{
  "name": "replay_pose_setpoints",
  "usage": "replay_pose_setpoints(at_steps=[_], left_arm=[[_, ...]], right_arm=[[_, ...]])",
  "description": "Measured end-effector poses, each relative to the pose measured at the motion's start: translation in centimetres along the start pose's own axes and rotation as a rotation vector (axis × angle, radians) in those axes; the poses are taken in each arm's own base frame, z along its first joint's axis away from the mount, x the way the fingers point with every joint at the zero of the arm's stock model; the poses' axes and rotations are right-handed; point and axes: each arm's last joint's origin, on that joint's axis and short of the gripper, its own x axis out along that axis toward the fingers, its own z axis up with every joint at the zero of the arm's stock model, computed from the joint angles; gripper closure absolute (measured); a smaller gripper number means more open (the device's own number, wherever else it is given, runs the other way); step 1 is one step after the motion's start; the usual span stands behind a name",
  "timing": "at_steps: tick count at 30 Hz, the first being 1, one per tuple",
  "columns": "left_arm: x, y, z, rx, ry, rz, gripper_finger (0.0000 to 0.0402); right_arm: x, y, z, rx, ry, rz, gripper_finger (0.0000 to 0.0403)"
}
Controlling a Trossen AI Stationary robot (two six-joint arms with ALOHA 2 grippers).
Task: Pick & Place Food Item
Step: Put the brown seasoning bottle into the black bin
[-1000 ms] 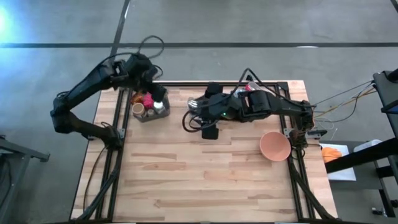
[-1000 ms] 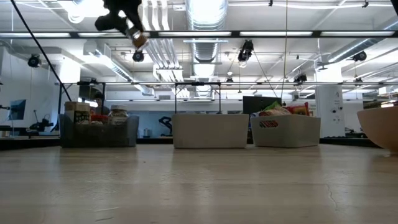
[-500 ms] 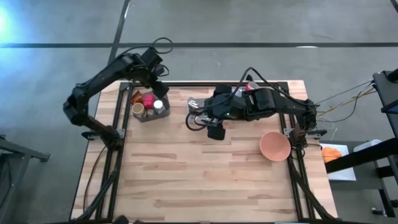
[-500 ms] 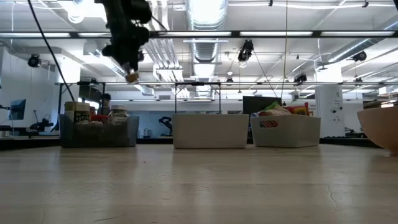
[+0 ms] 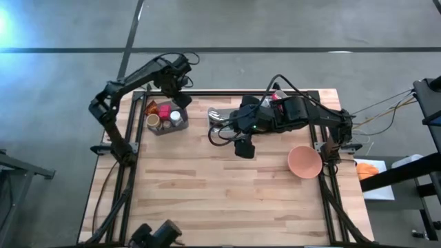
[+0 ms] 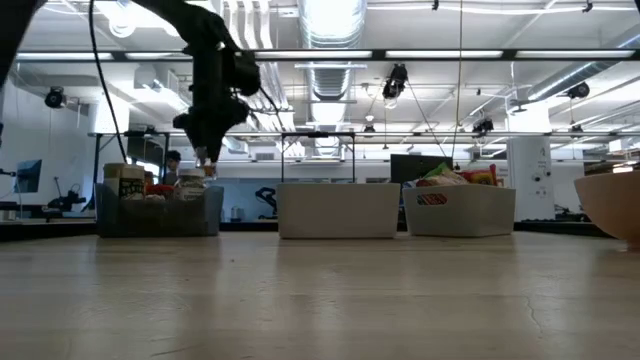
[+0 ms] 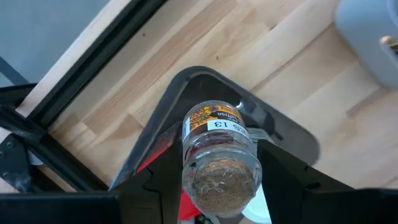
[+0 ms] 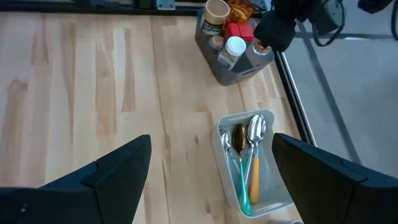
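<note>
Left fingers (image 7: 217,186) pinch spice jar (image 7: 219,155), held over dark bin (image 5: 163,118) at far left corner of worktop (image 5: 220,186). Judgement: lower straight, slow, into free gap; miss other jars. Right fingers (image 8: 208,180) spread, empty, above spoon tray (image 8: 252,158).

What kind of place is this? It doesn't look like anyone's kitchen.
Probably a robotics lab or workshop in a big industrial hall. The low view shows exposed ceiling ducts and strip lights. Two robot arms work at a framed wooden table on a bare concrete floor, with bins of food and cutlery set out.
</note>
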Motion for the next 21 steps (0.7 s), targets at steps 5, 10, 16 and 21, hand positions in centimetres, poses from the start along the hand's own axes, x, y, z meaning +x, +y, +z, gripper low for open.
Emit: replay_pose_setpoints(at_steps=[5,10,16,21], left_arm=[[1.9,0.8,0.8,0.037,0.058,0.004,0.0237],[3.6,1.1,1.4,0.064,0.106,0.001,0.0237],[5.3,1.0,1.8,0.109,0.149,-0.014,0.0237],[6.8,0.9,1.9,0.128,0.166,-0.035,0.0237]], right_arm=[[0.0,0.0,0.1,0.053,-0.006,0.001,0.0071],[0.0,0.0,0.1,0.099,-0.009,0.002,0.0071],[0.0,0.1,0.2,0.129,-0.015,0.004,0.0071],[0.0,0.1,0.2,0.146,-0.016,0.007,0.0071]])
